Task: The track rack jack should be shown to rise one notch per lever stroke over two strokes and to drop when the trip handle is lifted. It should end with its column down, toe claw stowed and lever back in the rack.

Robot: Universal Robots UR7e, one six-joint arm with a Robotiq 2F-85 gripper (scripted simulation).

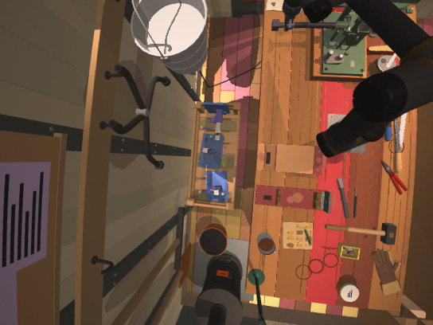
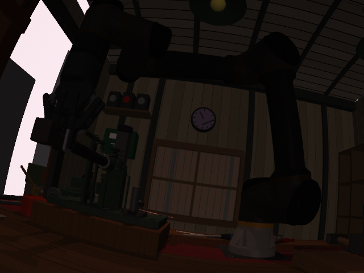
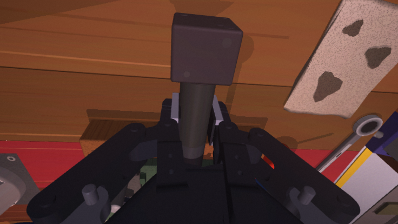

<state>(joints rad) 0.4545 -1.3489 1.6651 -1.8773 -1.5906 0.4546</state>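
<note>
The green track rack jack (image 1: 343, 44) stands on a wooden base at the far end of the bench. Its dark lever (image 3: 194, 117) runs out from the jack's socket and ends in a square block (image 3: 205, 48). The fingers of my gripper (image 3: 194, 111) are closed on the lever's round shaft just behind the block. From the second side camera the lever (image 2: 88, 151) slopes up away from the jack (image 2: 116, 173), with my gripper (image 2: 66, 138) at its outer end. The column, toe claw and trip handle are too dark to judge.
The wooden base's edge (image 2: 100, 232) lies under the lever. A speckled card (image 3: 345, 58) and a spanner (image 3: 353, 136) lie to my right. A red mat (image 1: 330, 191) carries a hammer (image 1: 362, 231), pliers (image 1: 394, 177) and other tools. My arm's base (image 2: 253, 238) stands on the right.
</note>
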